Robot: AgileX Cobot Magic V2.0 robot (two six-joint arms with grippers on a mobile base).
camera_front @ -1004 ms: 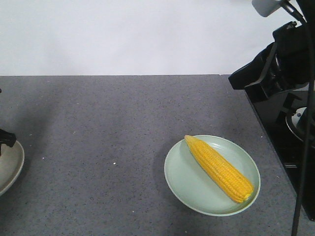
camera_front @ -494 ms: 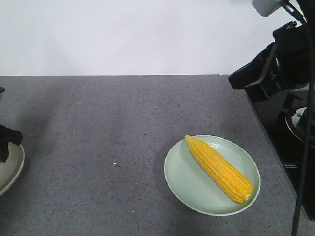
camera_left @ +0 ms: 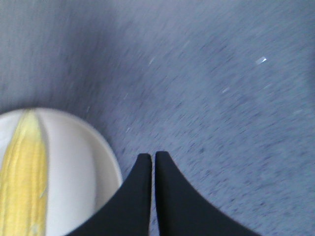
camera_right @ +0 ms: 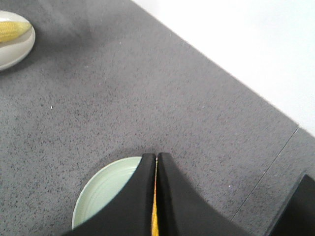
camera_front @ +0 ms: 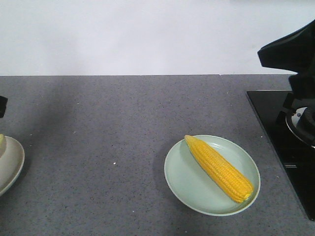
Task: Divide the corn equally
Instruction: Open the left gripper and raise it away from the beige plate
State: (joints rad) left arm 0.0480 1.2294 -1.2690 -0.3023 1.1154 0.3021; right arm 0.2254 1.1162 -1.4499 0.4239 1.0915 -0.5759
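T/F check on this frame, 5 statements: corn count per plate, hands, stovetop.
1. The pale green round plate holds one bright yellow corn cob. True.
2. That cob lies off the plate on the grey speckled countertop. False: it lies diagonally inside the plate.
3. The off-white plate at the left edge holds a second yellow cob. True.
4. The left hand is wide open. False: its black fingers sit almost together, holding nothing.
5. The black glass stovetop sits left of the green plate. False: it is at the right edge.
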